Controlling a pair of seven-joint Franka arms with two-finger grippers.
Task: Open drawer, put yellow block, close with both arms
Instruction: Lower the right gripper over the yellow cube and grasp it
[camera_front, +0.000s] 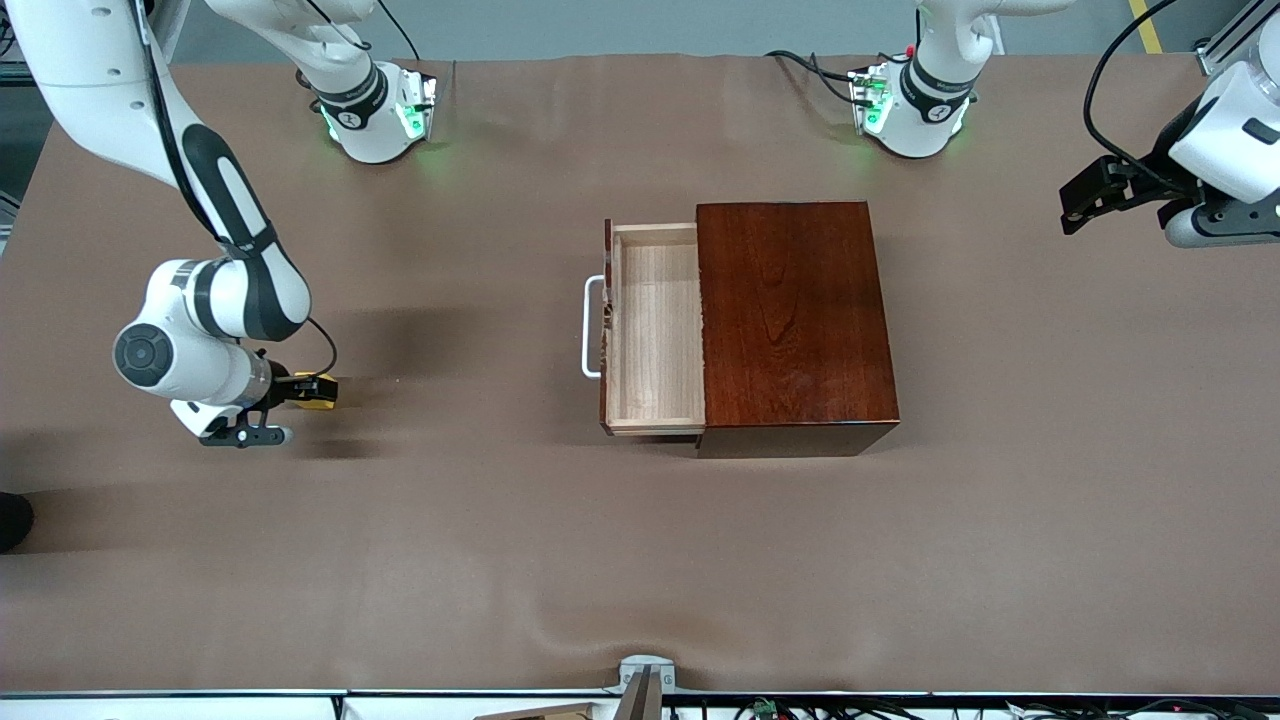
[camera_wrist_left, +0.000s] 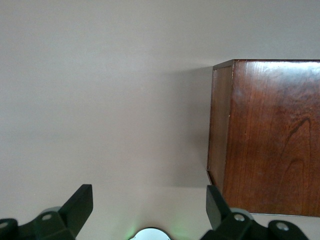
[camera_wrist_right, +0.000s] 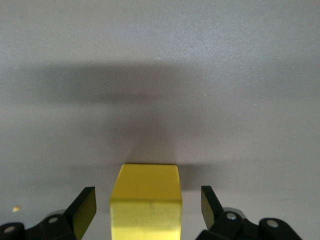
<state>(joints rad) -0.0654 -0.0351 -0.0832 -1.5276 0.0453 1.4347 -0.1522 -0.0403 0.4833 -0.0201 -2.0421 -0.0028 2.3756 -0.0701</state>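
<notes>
R gripper (camera_wrist_right: 147, 207) spread round smooth yellow cube (camera_wrist_right: 146, 200), untouched; L gripper (camera_wrist_left: 150, 205) spread, waiting by glossy box (camera_wrist_left: 275, 135).

Even overhead light, soft shadows on the bench (camera_front: 500, 560); glare glints off the box (camera_front: 790, 320); right wrist view slightly hazy.

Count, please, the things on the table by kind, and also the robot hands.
Wooden box with its drawer pulled open: 1
Yellow block, on the table toward the right arm's end: 1
Robot hands: 2, the right hand open around the block, the left hand open, waiting above the left arm's end of the table
Total: 4
</notes>
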